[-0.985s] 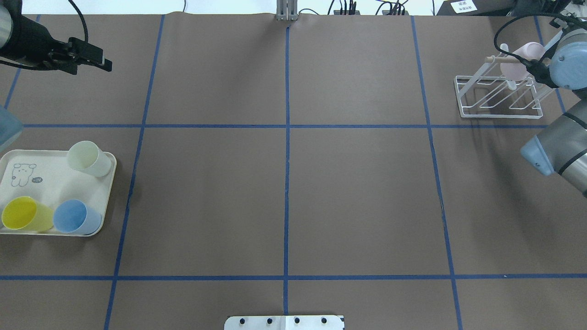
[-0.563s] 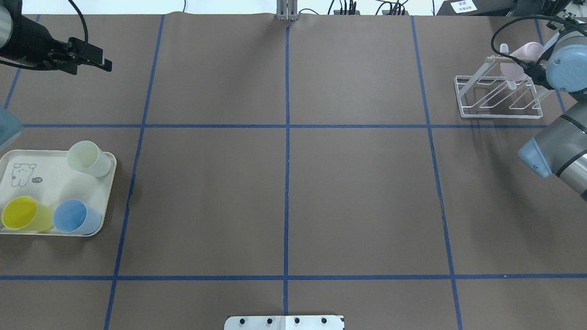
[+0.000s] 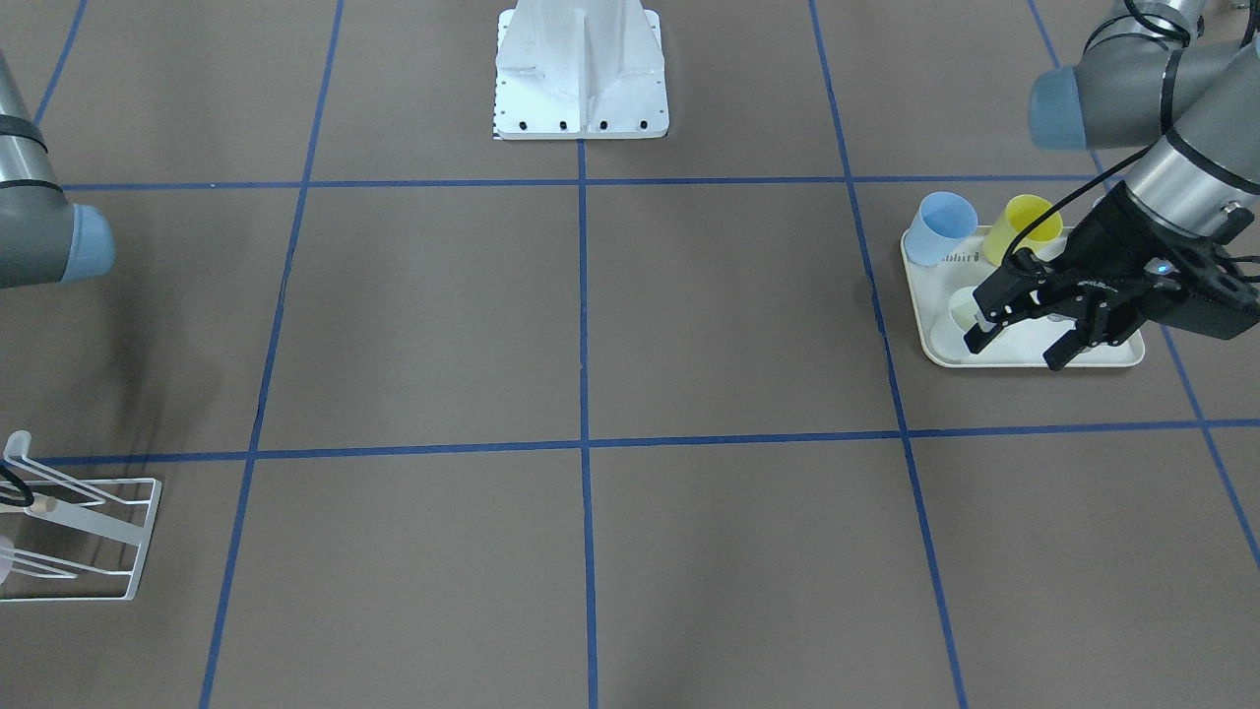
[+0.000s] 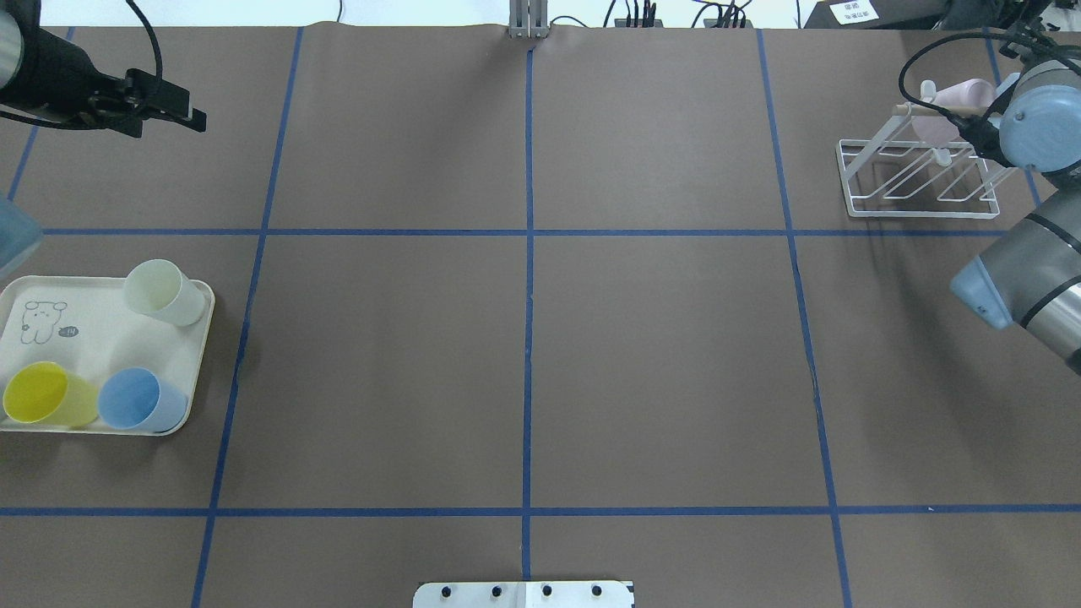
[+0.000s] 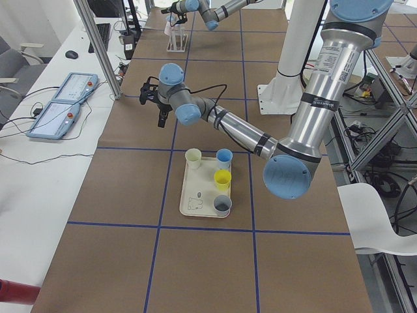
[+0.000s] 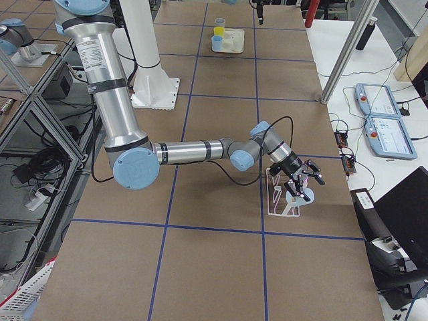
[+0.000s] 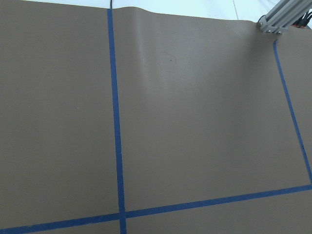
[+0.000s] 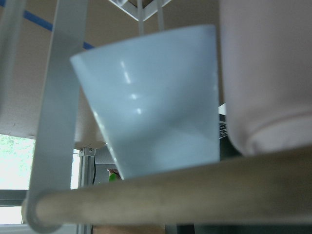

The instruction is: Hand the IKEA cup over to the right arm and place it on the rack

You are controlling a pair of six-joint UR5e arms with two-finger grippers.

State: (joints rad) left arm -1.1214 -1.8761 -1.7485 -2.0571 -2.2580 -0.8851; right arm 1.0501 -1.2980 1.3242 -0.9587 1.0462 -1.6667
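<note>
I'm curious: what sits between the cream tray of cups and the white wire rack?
Nothing: in the overhead view only brown table mat and blue tape lines lie between the cream tray and the white wire rack.

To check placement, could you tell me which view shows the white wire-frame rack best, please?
Overhead exterior: the white wire-frame rack shows nearly whole, base and prongs clear. Front-facing crops it, the side views show it small, the right wrist only blurred bars.
</note>
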